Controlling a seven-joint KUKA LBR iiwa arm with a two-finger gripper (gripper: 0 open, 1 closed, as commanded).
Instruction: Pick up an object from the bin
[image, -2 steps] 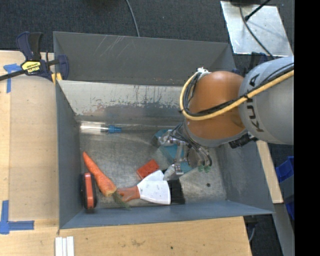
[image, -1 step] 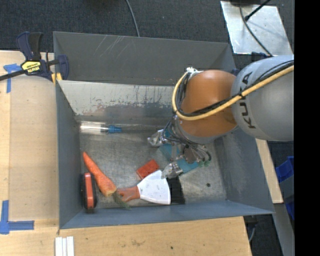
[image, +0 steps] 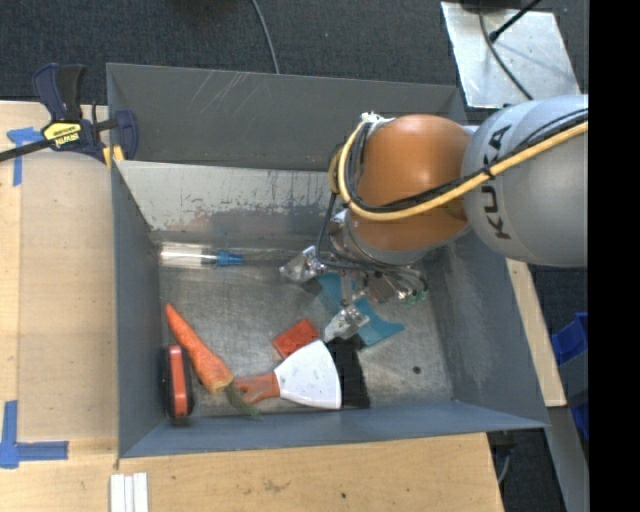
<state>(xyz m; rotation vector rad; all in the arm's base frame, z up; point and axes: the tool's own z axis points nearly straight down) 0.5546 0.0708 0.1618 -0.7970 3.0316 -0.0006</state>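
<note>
Item 1, gripper (image: 322, 295): I am seeing it low in the middle of the bin (image: 135, 330), under the arm's orange cover. Its two metal fingertips (image: 345, 322) are standing apart, one toward the back left, the other toward the front right.

Item 2, teal flat piece (image: 378, 328): it is lying on the bin floor directly under the gripper, showing between the fingertips and poking out to their right. Its long axis is running from back left to front right, roughly along the line between the fingertips. I judge that a squeeze would be working against its length rather than across it. I cannot tell whether either fingertip is touching it.

Item 3, red block (image: 295, 338): it is sitting just beside the front fingertip, to its left, and I am counting it as the likeliest thing to get nudged.

Item 4, white scoop (image: 310, 378) with its black brush edge (image: 350, 375): it is lying near the front wall, close in front of the gripper.

Item 5, carrot (image: 195, 355) and red-and-black tool (image: 177, 380): both are resting at the left, close together.

Item 6, clear tube (image: 200, 258): it is lying along the back, out of the way.
</note>
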